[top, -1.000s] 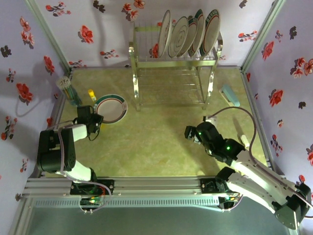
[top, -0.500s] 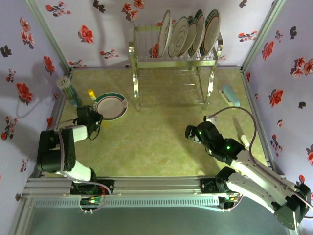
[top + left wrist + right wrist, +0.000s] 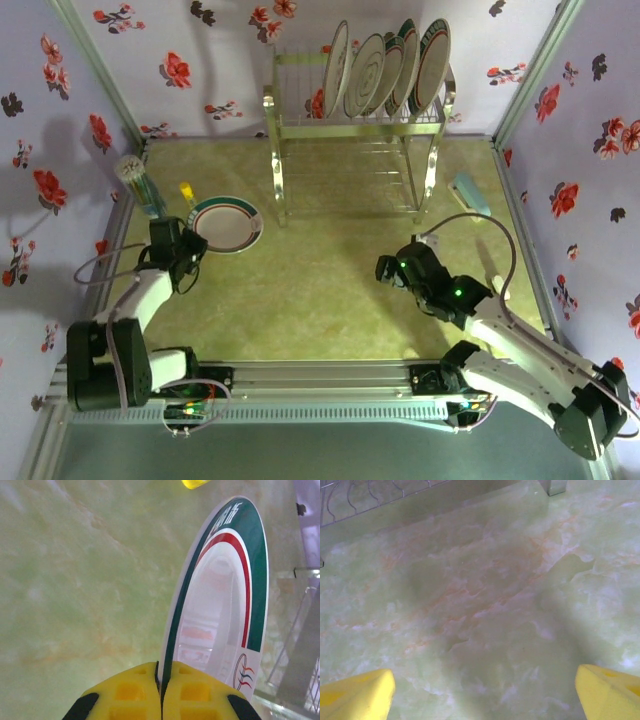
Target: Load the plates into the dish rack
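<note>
Left of the front-left leg of the tall shiny metal wire dish rack, we find the left gripper closed on the near rim of a round white plate with a dark green and red rim band. The plate sits at the left side of the pale green marbled tabletop. In the left wrist view the two yellow fingers press together with only the plate's thin edge between them, and the plate runs away from the camera edge-on. We cannot tell whether it has left the surface. A second ago the same gripper sat at this rim with the left arm folded tight and its elbow high beside it. Now the arm is stretched out, with its elbow dropped toward the near edge of the table and a loop of cable showing at its left. The plate has barely shifted. A small yellow object lies just beyond it. Five upright round plates stand side by side in the right half of the rack's top basket, as before. The right gripper hangs over bare tabletop right of centre, close to where it was. Its yellow fingers are spread wide with nothing between them.
</note>
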`<action>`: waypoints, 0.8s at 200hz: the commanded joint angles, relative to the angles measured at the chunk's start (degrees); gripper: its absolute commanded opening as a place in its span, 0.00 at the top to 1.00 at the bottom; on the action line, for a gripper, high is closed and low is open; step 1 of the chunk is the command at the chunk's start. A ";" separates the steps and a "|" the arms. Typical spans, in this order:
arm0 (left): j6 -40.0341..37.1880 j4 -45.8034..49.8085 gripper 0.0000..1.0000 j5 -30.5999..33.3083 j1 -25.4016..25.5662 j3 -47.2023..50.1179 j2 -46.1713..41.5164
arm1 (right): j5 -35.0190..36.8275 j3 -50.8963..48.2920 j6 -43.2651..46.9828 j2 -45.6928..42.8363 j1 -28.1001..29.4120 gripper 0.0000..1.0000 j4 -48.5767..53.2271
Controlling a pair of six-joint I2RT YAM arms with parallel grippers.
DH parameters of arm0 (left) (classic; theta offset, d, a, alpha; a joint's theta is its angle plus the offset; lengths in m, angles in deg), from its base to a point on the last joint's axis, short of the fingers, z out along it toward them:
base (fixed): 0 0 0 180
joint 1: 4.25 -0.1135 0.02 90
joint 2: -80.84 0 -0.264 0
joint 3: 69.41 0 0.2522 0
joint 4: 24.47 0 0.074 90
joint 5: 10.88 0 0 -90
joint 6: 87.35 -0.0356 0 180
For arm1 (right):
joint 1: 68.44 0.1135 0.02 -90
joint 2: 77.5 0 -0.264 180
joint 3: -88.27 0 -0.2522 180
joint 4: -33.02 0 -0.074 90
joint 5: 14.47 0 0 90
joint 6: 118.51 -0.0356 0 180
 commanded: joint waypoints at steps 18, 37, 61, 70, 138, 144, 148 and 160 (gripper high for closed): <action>-9.80 13.72 1.00 -0.17 0.41 -3.73 -9.56 | -5.83 5.52 3.99 3.45 -1.87 0.06 -1.26; -13.54 19.28 1.00 -0.67 0.33 -5.78 -12.07 | -7.34 8.01 5.93 5.00 -2.57 0.06 -0.45; -17.26 25.14 1.00 -1.39 0.33 -8.22 -15.08 | -7.90 11.25 7.82 6.24 -3.70 0.05 1.29; -18.69 27.40 1.00 -1.73 0.28 -9.22 -16.30 | -8.84 12.37 8.29 6.62 -4.48 0.05 2.03; -28.89 39.72 1.00 -9.50 0.35 -19.15 -22.23 | -22.59 20.47 12.67 10.49 -11.52 0.04 4.81; -29.54 39.86 1.00 -11.02 0.35 -19.59 -22.53 | -24.44 21.04 13.17 10.90 -12.22 0.04 4.68; -29.95 39.99 1.00 -12.13 0.33 -19.94 -22.70 | -25.74 21.46 13.69 11.14 -12.73 0.04 4.56; -31.43 39.89 1.00 -15.97 0.38 -20.70 -23.18 | -29.61 22.96 15.12 12.14 -13.93 0.04 4.67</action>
